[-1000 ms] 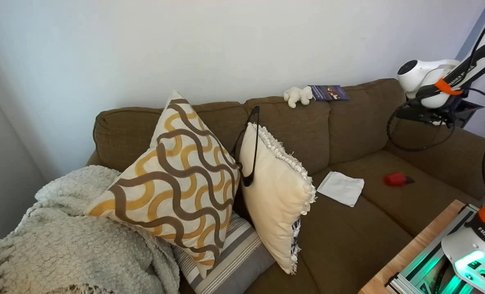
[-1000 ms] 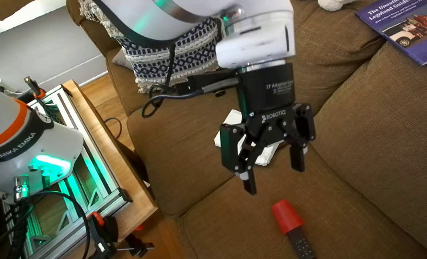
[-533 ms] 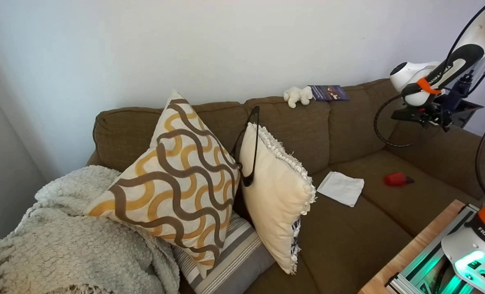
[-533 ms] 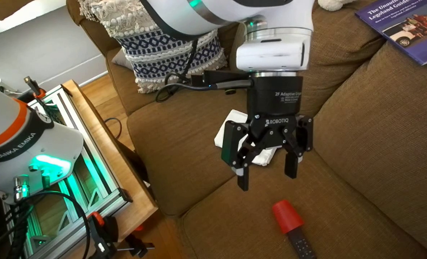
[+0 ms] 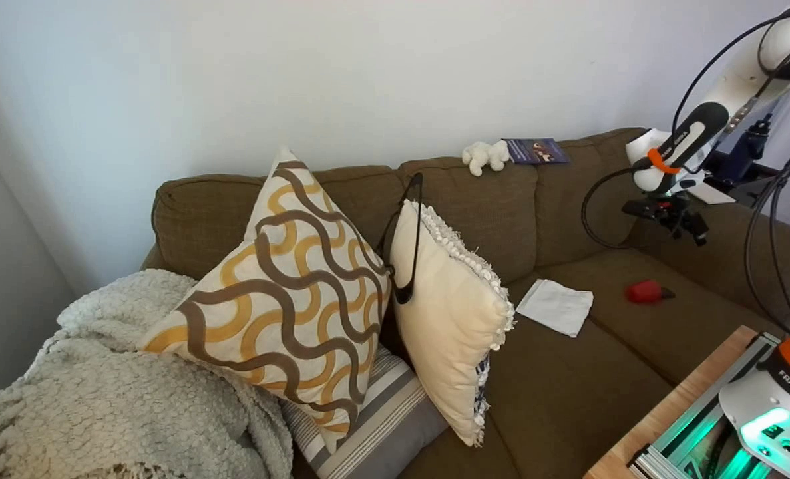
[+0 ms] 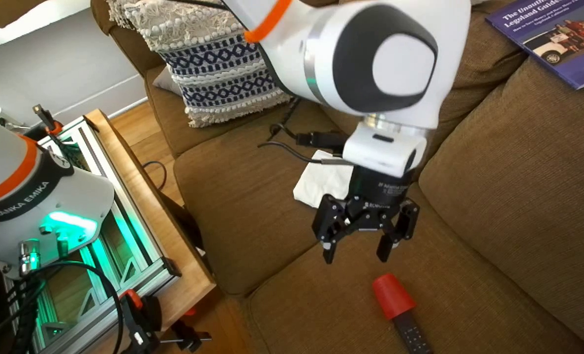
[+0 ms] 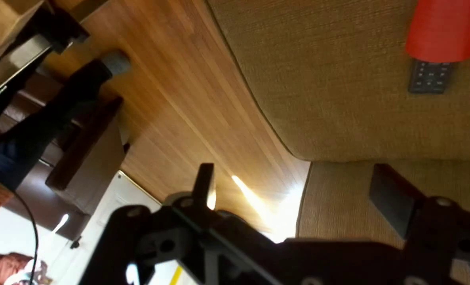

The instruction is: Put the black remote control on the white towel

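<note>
Fingers (image 6: 384, 247) hang apart over sofa (image 6: 252, 211); red cup (image 6: 393, 296) partly hides black remote (image 6: 413, 335)

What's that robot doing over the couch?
A robot arm reaches over the couch, its gripper open and holding nothing. The black remote control lies on the couch, one end hidden by a red cup-shaped thing. That remote is supposed to go on the white towel, but isn't there yet.

Both exterior views from above, sofa (image 5: 568, 379) shared
</note>
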Robot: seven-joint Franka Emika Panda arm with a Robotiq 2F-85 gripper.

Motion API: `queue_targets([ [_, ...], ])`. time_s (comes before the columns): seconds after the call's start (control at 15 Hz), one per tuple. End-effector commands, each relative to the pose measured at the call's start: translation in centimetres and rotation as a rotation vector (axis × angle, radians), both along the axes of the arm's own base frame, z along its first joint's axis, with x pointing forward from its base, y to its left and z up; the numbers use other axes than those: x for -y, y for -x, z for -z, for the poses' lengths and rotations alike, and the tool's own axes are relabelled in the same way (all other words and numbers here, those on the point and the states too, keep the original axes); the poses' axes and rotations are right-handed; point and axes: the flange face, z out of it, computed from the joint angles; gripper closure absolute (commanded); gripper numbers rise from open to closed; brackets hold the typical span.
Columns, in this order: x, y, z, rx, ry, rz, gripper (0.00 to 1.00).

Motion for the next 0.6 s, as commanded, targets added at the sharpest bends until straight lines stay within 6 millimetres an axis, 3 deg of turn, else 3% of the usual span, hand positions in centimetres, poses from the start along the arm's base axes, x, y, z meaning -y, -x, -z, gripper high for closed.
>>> queue_targets([
  [0.0, 4.7, -0.5, 6.9, 0.024, -0.142, -0.016, 0.00],
  [0.2, 9.7, 0.3, 9.6, 0.047, -0.279, -0.143, 0.00],
  [0.4, 14.5, 1.8, 9.9, 0.124, -0.364, -0.244, 0.00],
  [0.47, 11.8, 1.5, 9.5, 0.059, -0.306, -0.203, 0.00],
  [0.53, 13.1, 2.2, 9.4, 0.075, -0.316, -0.202, 0.00],
])
